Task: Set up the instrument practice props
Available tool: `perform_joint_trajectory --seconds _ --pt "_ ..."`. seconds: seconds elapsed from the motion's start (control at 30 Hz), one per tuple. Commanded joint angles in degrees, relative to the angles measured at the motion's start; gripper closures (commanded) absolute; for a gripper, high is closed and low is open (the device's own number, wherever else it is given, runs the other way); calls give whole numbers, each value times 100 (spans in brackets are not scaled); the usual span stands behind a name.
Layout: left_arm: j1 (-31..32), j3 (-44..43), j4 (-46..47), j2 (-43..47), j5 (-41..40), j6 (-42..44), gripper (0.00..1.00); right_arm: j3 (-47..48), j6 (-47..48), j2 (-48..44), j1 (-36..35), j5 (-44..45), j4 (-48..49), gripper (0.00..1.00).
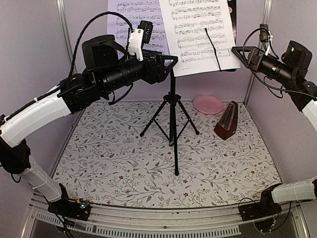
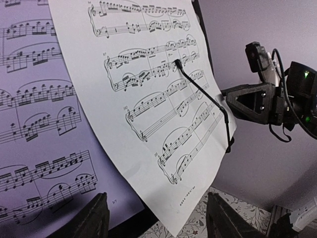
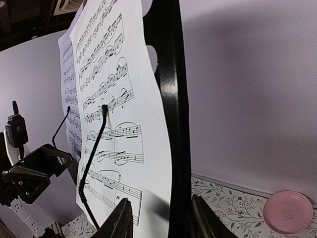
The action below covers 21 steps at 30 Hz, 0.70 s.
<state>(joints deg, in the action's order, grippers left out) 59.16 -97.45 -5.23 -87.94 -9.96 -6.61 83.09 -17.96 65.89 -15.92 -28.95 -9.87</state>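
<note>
left gripper [image 2: 156, 210]: released, jaws wide at sheet-music page [image 2: 148, 124] lower edge | right gripper [image 3: 161, 206]: straddling music stand desk [image 3: 174, 99] right edge, grasp unclear

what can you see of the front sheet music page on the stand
The front sheet-music page is white paper printed with black staves, leaning tilted on the black music stand desk, overlapping the other page. A thin black wire arm lies across it. Its lower corner hangs below the desk. The right gripper straddles its right edge; contact is unclear.
</note>
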Motion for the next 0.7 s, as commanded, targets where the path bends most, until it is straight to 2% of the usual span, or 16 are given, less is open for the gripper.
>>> perform_joint_trajectory --seconds 0.0,0.13,0.67 --pt "78 -131 59 -69 -77 -60 32 173 -135 -16 36 -162 206 63" --pt "72 -149 58 -91 -90 -61 32 115 -164 -94 34 -200 237 66" --pt "71 -239 27 -168 -121 -34 32 -38 -239 -111 36 -56 261 65"
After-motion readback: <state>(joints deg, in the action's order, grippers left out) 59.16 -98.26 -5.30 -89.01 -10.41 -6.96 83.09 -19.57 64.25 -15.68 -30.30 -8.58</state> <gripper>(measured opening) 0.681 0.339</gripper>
